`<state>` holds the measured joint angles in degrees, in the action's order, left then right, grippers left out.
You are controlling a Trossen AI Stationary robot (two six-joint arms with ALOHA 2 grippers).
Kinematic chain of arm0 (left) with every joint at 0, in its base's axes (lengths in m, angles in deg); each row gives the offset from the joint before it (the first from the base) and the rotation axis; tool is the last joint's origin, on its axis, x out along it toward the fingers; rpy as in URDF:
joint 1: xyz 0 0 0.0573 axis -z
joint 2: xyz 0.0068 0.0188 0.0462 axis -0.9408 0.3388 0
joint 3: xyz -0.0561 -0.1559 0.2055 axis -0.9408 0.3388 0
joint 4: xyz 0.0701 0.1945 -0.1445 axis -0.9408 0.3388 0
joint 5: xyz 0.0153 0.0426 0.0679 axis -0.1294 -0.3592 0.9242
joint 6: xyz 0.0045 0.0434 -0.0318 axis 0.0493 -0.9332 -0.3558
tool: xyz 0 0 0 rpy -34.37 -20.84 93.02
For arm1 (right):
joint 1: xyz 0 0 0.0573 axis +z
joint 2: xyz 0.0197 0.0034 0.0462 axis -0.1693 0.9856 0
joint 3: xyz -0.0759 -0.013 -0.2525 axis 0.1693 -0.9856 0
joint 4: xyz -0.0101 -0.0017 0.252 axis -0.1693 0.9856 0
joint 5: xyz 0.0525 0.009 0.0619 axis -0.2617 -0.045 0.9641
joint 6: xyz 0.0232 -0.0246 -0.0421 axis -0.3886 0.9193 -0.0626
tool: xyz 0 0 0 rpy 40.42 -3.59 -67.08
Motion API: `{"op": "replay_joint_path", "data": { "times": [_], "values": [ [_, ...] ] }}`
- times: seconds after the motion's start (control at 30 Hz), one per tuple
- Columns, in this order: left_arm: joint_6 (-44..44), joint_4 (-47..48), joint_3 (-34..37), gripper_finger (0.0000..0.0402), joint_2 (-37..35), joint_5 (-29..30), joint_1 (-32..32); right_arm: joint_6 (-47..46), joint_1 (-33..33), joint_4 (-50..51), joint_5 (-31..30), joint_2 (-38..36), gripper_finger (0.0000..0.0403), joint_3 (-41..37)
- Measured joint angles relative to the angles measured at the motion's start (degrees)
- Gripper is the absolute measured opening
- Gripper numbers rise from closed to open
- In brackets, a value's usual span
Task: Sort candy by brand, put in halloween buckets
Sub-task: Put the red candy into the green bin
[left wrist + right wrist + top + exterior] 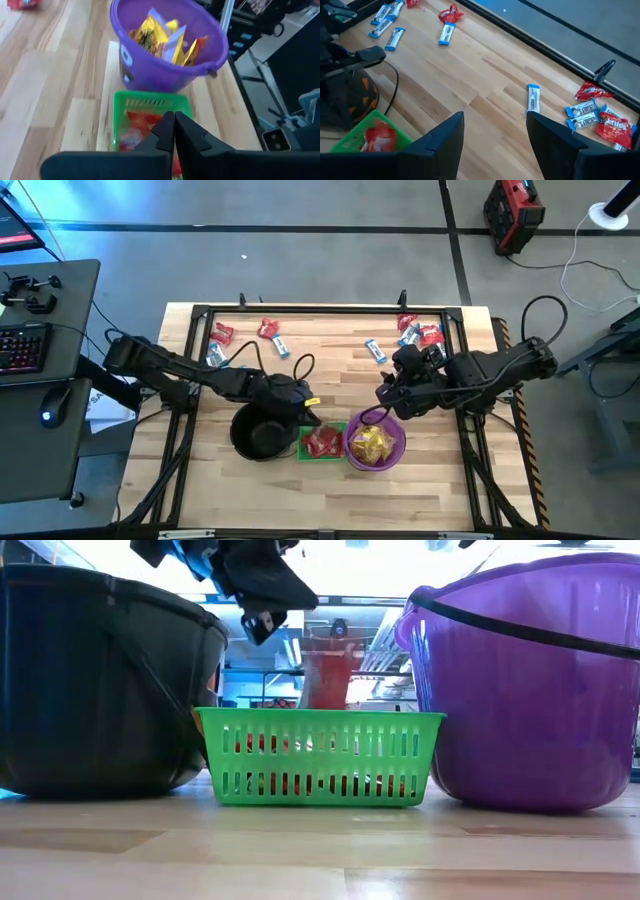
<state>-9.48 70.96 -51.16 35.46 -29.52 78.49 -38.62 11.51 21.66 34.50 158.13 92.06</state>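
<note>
— Wooden tabletop (330,480) fills the middle of the overhead frame, grey floor all round it. Where do the buckets sit?

— In a row at the lower centre: black pail (258,436) on the left, green basket (322,442) in the middle, purple bucket (375,444) on the right, each touching its neighbour. Red candies (322,440) lie in the basket, yellow candies (370,444) in the purple bucket.

— And the loose sweets?

— Along the upper part of the table: red and blue-and-white wrappers (245,340) at upper left, another cluster (418,333) at upper right, one blue-and-white bar (375,351) alone between them.

— The left gripper?

— The left gripper (308,412) hangs over the green basket. Its own camera shows the two fingers pressed together with nothing between them.

— The right gripper?

— The right gripper (384,397) is high over the bare table beyond the purple bucket, jaws spread wide and empty; bare wood shows between the fingers (445,137).
</note>
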Motion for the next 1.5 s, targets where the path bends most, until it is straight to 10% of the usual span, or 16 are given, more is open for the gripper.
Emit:
{"op": "replay_joint_path", "data": {
  "times": [0.27,0.57,1.03,1.5],
  "values": [
    [-0.73,5.39,-1.68,0.0077,-2.61,-1.78,-0.29,0.59,0.00,0.02,0.37,0.00,0.0209,0.00],
    [-1.06,24.35,-7.10,0.0160,-17.28,11.58,-11.37,-11.86,-8.74,4.34,9.38,0.92,0.0209,-1.00],
    [6.57,26.20,-7.13,0.0177,-32.60,15.75,-15.26,-3.59,-42.59,-26.02,31.66,-11.03,0.0209,-46.68],
    [7.59,27.05,-7.10,0.0177,-29.21,20.40,-14.12,-17.15,-46.80,-45.99,31.35,-16.09,0.0209,-66.82]
  ]
}}
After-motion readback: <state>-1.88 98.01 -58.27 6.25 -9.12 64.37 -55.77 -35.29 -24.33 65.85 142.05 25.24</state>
